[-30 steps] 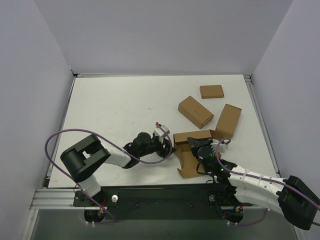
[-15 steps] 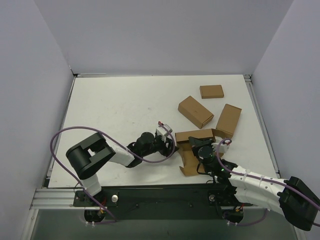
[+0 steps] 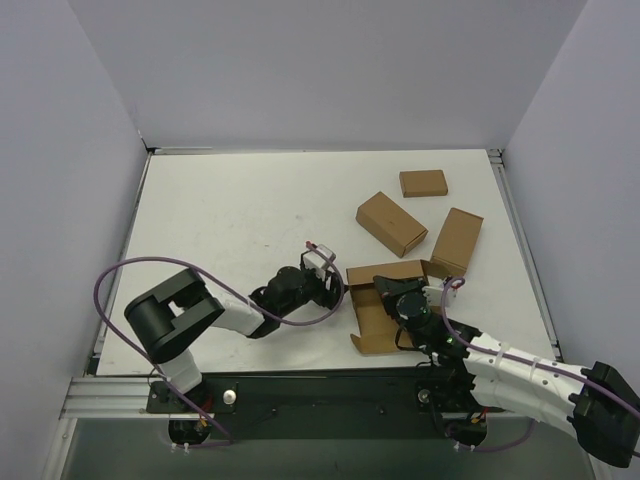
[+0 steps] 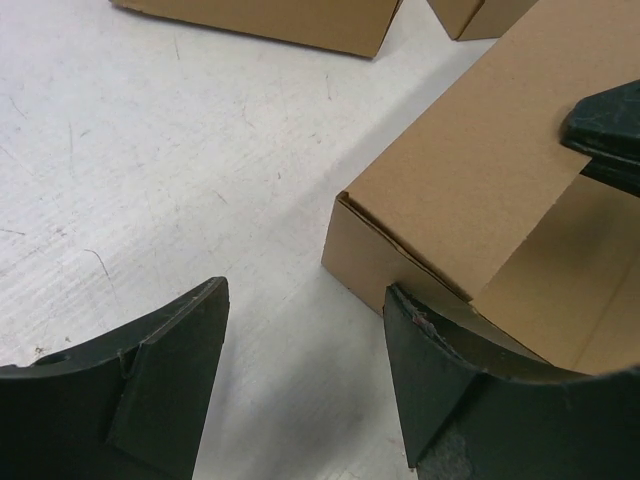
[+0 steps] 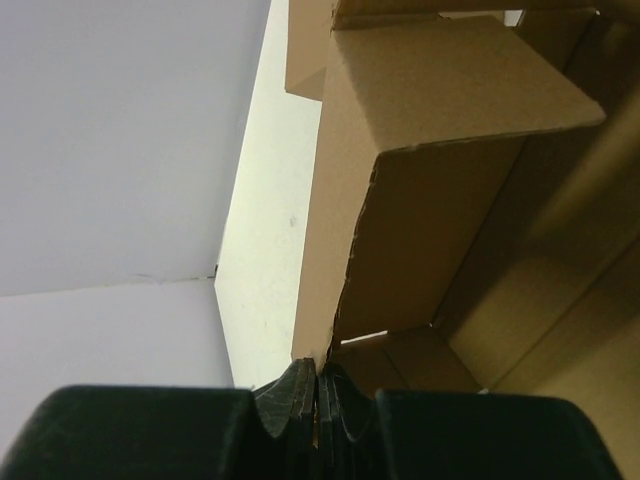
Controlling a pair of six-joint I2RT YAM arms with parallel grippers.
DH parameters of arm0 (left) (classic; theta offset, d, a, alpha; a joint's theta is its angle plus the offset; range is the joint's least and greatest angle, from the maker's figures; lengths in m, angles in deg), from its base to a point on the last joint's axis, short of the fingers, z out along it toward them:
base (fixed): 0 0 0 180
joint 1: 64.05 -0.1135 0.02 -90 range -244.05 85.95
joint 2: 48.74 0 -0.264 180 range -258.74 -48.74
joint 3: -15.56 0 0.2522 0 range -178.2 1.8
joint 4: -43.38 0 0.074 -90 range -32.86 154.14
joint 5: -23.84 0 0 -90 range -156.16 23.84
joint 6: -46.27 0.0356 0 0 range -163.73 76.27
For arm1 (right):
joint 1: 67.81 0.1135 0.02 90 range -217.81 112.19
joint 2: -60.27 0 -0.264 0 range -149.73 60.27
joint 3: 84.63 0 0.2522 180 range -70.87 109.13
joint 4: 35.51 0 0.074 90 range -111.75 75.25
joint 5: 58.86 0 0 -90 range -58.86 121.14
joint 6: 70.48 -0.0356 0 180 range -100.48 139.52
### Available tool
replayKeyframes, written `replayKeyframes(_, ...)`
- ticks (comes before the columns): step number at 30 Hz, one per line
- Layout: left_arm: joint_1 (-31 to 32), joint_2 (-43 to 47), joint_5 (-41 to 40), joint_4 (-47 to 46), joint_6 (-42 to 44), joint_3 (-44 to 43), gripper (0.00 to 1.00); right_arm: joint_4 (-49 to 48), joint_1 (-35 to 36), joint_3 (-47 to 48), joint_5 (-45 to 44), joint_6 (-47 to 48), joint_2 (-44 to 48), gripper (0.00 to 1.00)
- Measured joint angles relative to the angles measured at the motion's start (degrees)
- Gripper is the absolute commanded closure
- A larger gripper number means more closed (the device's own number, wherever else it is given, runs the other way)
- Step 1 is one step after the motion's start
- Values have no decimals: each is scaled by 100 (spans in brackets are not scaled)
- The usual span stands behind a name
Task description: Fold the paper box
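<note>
- Top external view: the paper box [image 3: 372,322] lies half-formed on the near right part of the white surface [image 3: 230,220], between the two arms. One panel lies flat toward the bases and another stands up at its far side.
- The left hand [image 3: 336,287] sits low just beside the box's left edge. The right hand [image 3: 408,303] is over the box's right part.
- Three ready-made boxes [image 3: 391,223] lie farther back on the right. The nearest of them is close to the blank's far right corner, though none seems to be in the way of the fold.
- Left wrist view: the left hand [image 4: 300,400] is spread wide with only bare surface between its fingers, so it grips nothing. The finger nearer the paper box [image 4: 470,170] stands just beside the box's near corner. The hand looks placed to brace or push that side wall inward.
- A dark part of the right hand [image 4: 605,125] shows at the right edge of this view, above the box.
- Right wrist view: the right hand [image 5: 318,392] is closed, pinching a thin cardboard edge of the paper box [image 5: 440,90]. The panel rises from the fingertips and bends over at a crease. This pinch probably keeps the wall upright and the blank from sliding while the other hand works the side.
</note>
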Motion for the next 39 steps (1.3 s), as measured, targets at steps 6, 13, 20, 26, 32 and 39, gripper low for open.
replayKeyframes(6,-11,481,138,92,125,107,27,258,4,146,26,-74,247,100)
replayKeyframes(13,-37,1152,232,299,232,223,26,470,37,358,28,-85,323,100)
replayKeyframes(20,-52,1331,428,413,297,293,26,605,44,411,74,-87,323,100)
replayKeyframes(26,-52,1327,579,409,289,433,24,640,79,411,186,-94,216,100)
replayKeyframes(32,-50,1311,809,262,238,546,24,640,79,411,227,-120,127,100)
replayKeyframes(39,9,1311,988,52,118,719,21,640,90,411,310,-138,105,100)
